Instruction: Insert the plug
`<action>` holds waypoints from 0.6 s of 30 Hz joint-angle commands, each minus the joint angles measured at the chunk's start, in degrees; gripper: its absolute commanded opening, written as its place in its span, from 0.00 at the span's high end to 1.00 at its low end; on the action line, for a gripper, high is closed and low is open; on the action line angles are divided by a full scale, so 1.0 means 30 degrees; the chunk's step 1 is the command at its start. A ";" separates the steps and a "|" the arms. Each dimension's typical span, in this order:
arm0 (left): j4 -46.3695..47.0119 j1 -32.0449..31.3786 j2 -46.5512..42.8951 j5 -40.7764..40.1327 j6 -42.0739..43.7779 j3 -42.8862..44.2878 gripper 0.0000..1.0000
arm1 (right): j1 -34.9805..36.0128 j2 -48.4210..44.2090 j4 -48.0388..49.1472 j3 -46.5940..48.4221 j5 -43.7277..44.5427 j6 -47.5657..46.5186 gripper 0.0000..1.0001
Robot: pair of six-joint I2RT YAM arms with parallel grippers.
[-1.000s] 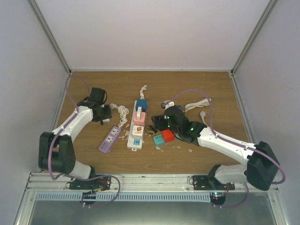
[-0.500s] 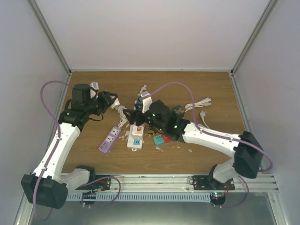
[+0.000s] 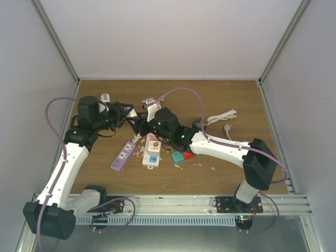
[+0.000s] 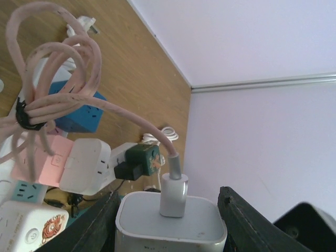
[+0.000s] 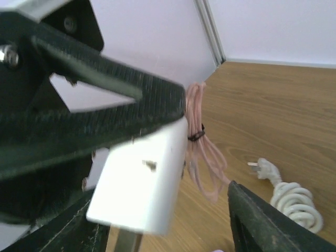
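Left gripper (image 3: 128,112) pinching the white plug block (image 4: 170,226) on two sides, pink cord (image 4: 79,68) sticking out of the block, right gripper (image 5: 165,226) closing its fingers around the block, both meeting at 11 o'clock from the white power strip (image 3: 151,152) lying on the table (image 3: 228,181).

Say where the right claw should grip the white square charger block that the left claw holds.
Probably the white square charger block by its two bare flat faces, crosswise to the left claw, which clamps the other pair. Come from the end opposite the pale pink cable, plugged into its top face.
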 commanded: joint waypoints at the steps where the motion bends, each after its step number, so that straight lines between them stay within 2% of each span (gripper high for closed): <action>1: 0.0669 0.0053 -0.0550 0.0929 -0.0404 -0.0277 0.59 | 0.0041 0.0558 0.1279 0.0903 0.0352 0.0447 0.41; 8: 0.0595 0.0188 -0.0867 0.1095 -0.0471 -0.0526 0.59 | 0.0044 0.0553 0.1826 0.0819 0.0152 0.0420 0.56; 11: 0.0624 0.0244 -0.0958 0.1283 -0.0390 -0.0469 0.57 | -0.0090 0.0447 0.1838 0.0804 -0.0408 0.0389 0.75; 13: 0.0737 0.0240 -0.0990 0.1385 -0.0014 -0.0397 0.51 | -0.0273 0.0177 0.1924 0.0626 -0.0982 0.0360 0.83; 15: 0.1422 0.0263 -0.0942 0.1606 0.1388 -0.0228 0.39 | -0.0618 -0.0287 0.2033 0.0123 -0.1996 0.0289 0.87; 17: 0.1464 0.0248 -0.0684 0.1724 0.3962 0.0405 0.23 | -0.1244 -0.0944 0.2479 -0.0570 -0.3990 0.0256 0.88; 18: 0.1213 0.0247 -0.0468 0.2032 0.5090 0.0862 0.19 | -0.1790 -0.1217 0.2721 -0.0865 -0.5936 0.0265 0.89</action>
